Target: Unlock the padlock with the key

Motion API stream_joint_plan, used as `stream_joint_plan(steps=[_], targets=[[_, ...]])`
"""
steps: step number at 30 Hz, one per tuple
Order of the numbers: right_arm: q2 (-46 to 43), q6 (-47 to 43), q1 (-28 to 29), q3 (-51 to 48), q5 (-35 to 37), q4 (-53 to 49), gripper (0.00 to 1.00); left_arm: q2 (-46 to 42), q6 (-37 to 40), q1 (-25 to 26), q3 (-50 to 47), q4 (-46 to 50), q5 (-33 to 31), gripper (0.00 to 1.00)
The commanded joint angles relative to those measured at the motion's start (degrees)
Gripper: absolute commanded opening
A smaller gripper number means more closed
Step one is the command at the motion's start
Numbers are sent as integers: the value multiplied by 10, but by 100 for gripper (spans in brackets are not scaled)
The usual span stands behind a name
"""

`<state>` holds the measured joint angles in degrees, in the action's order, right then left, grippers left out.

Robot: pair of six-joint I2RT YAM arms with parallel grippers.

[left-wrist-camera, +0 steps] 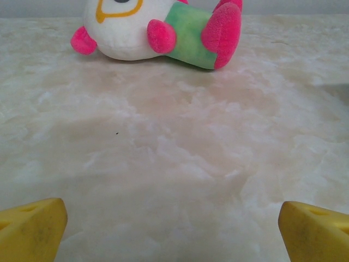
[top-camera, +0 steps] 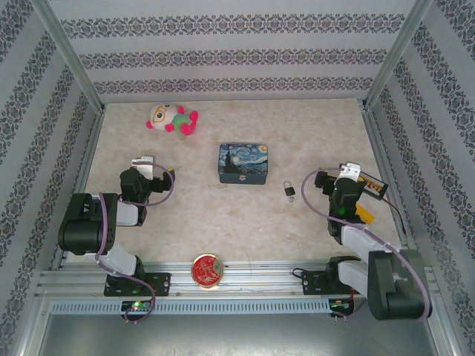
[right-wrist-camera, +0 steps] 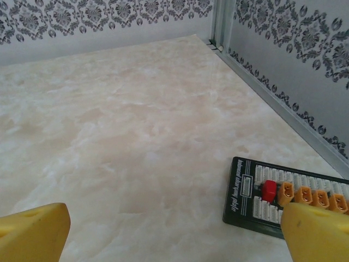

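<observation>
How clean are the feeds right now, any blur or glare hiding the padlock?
Top external: even soft light, no glare; the tiny dark grey padlock is findable but too small for detail. Left wrist: pink-and-green plush toy slightly soft, yellow fingertips blurred. Right wrist: black connector board crisp.

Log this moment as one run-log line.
left tool: open, empty | right tool: open, empty | padlock: untouched, right of blue tin

Padlock (top-camera: 289, 191) seemingly unobstructed; tin (top-camera: 243, 163) stands near.
</observation>
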<state>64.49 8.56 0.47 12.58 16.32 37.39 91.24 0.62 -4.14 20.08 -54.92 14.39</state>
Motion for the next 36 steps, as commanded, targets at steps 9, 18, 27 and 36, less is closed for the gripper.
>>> stream_joint_plan(steps=[9,18,27,36], targets=[[141,-28,-11,21,-86,186,98,2,-6,-1,8,-24,13,99],[228,-38,-21,58,-172,213,98,2,-5,-1,8,-23,20,99],[234,-71,-30,81,-295,194,98,3,-4,-1,8,-24,21,99],[234,-72,-29,81,-294,193,98,2,-5,-1,9,-23,21,99]])
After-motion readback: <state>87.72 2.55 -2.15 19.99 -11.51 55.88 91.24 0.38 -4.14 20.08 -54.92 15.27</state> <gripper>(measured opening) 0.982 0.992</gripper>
